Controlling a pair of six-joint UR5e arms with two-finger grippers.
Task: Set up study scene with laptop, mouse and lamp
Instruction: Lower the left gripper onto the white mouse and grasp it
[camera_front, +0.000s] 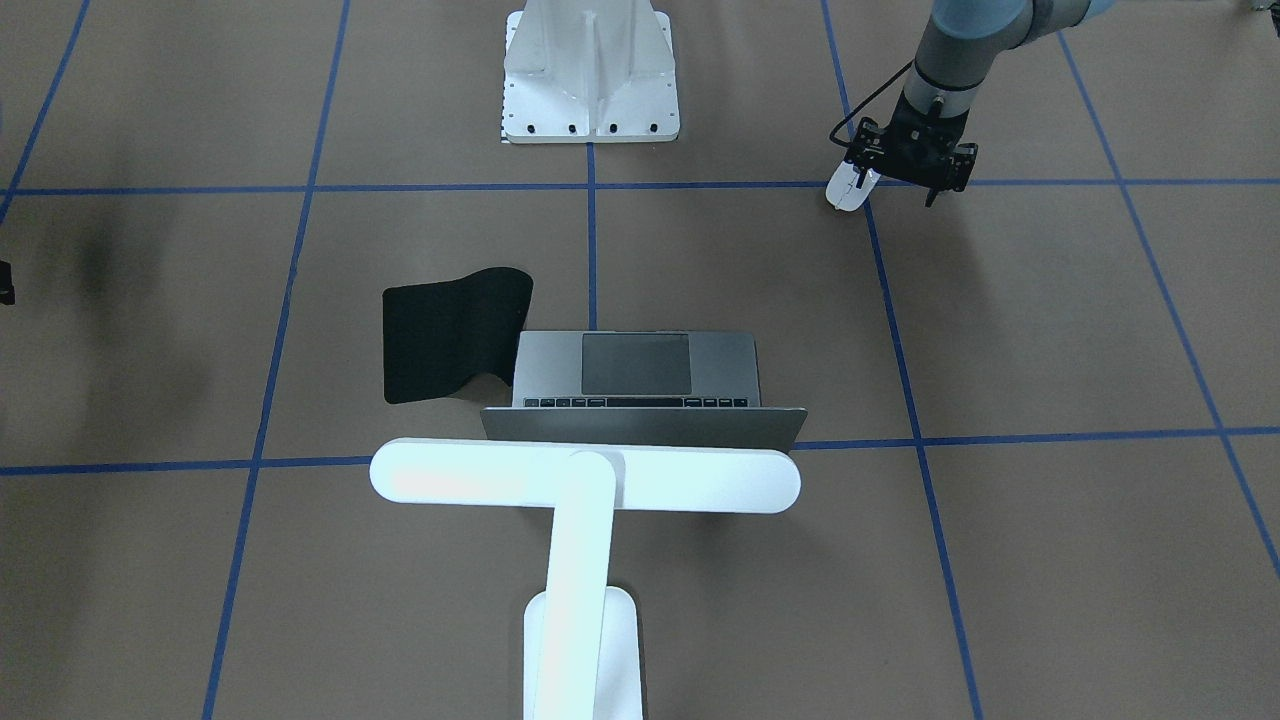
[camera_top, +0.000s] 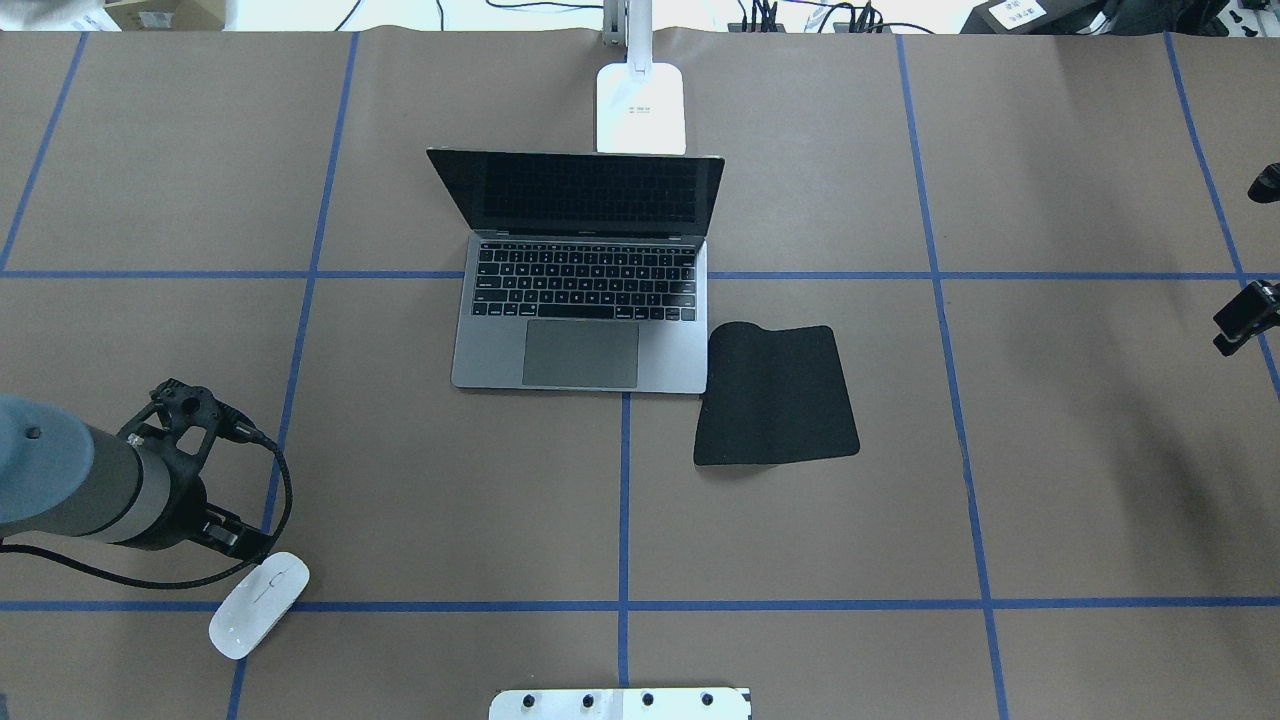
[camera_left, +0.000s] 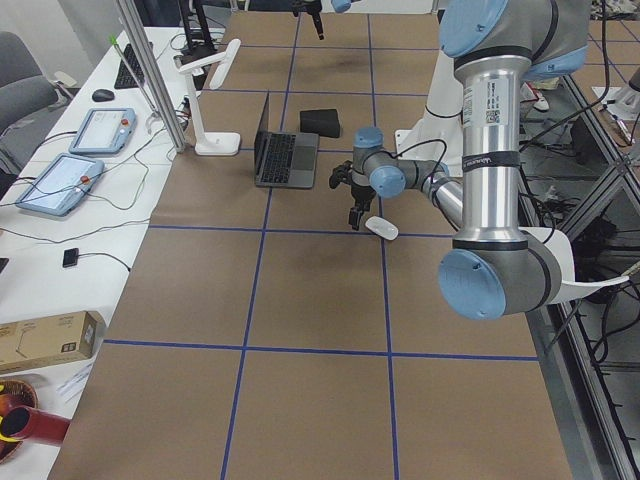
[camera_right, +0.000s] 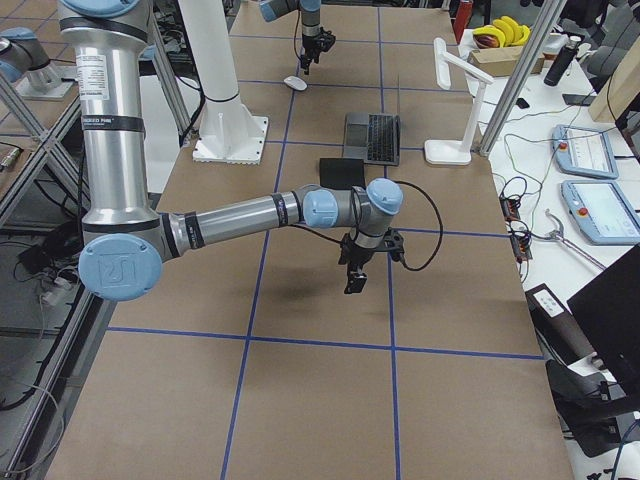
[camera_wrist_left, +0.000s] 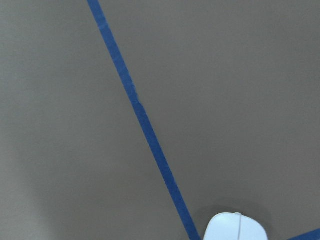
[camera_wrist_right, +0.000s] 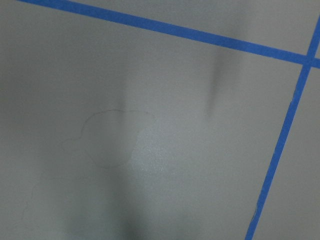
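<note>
Lamp (camera_front: 585, 478) nearest the front camera, its bar across the back of the open laptop (camera_front: 635, 365); both well apart from the left claw (camera_front: 896, 190), toward table centre. Mouse (camera_top: 259, 604) lay flat on the table just beside that claw, under one finger more than between the two. Left claw's fingers looked spread, holding nothing. Right claw (camera_right: 352, 278) hung over bare table, far off on the other side; its fingers were spread.

Risks, as I judged them: claw off-centre on a glossy, low mouse, so closing might shove it or squirt it out. Mat (camera_top: 775, 393) lay beyond the laptop from the left claw (one edge lifted where it met the laptop), so a mouse set there could tilt or slide. A low carry might clip the screen.

Table (camera_top: 1050, 480) covered in brown paper, gridded with blue tape. Pedestal (camera_front: 590, 75) bolted at the robot's edge. Side bench (camera_left: 60, 200) with pendants and cables.
</note>
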